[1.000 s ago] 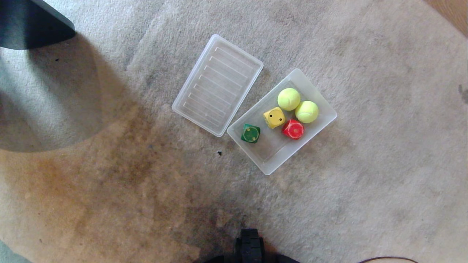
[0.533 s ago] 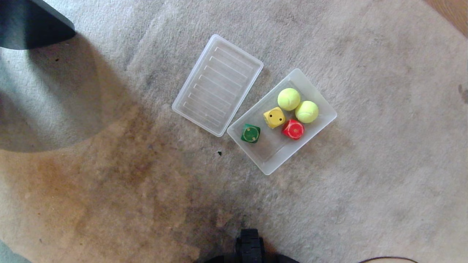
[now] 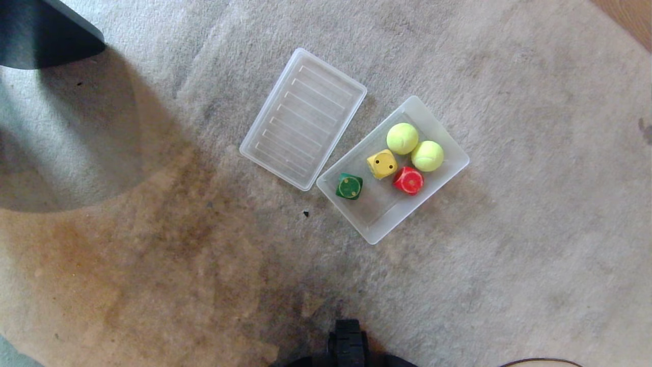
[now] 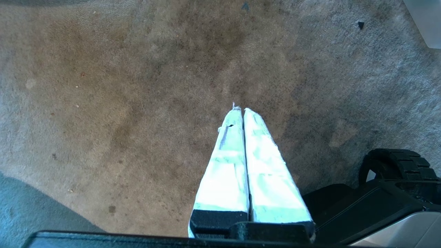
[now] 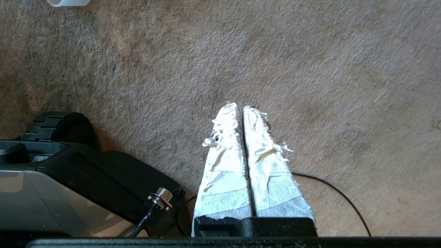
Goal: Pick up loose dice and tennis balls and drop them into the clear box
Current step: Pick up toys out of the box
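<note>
Dice (image 3: 382, 164) and tennis balls (image 3: 402, 138) lie inside the clear box (image 3: 455, 168) on carpet. Left hand (image 4: 240, 111) and right hand (image 5: 240, 106) hang empty, fingers pressed together.

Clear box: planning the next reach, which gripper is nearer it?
Right, probably. The clear box lies right of centre; right gripper and left gripper both hang short of it.

I can read no words, labels or brand names anywhere. The only signs I find are pips: two dark ones on the top face of the yellow die (image 3: 382, 164) inside the clear box (image 3: 455, 167); pips on other dice are unclear.
</note>
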Tool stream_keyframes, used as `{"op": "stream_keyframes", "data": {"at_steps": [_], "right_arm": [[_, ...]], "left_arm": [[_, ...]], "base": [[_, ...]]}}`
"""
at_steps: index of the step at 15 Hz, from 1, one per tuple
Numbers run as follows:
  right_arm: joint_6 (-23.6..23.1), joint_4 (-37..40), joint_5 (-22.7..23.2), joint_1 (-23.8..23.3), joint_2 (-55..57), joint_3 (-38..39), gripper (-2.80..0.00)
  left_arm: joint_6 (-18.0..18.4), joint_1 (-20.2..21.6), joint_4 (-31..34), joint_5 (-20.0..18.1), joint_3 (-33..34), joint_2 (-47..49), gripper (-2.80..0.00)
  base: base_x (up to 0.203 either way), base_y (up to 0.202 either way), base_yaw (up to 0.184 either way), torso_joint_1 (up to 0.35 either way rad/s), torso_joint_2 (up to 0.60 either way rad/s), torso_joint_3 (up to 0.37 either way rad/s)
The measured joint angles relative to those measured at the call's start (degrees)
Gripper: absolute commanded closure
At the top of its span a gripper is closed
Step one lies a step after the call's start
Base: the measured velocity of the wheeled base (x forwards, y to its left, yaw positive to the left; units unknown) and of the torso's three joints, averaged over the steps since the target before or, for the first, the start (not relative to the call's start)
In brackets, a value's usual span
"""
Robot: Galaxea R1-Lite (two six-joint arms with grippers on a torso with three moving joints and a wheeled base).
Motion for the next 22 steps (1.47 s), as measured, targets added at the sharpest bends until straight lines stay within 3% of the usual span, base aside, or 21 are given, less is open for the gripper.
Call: {"op": "stream_keyframes", "data": {"at_steps": [16,22], "right_arm": [[-0.1,0.1,0.0,0.0,-0.2,0.0,0.0],[-0.1,0.1,0.0,0.0,-0.1,0.0,0.0]], "left_arm": [[0.0,0.0,0.0,0.0,0.0,0.0,0.0],[0.0,0.0,0.0,0.0,0.0,0.0,0.0]], "base": [[0.0,0.0,0.0,0.0,0.0,0.002],[0.0,0.0,0.0,0.002,0.0,0.165]]}}
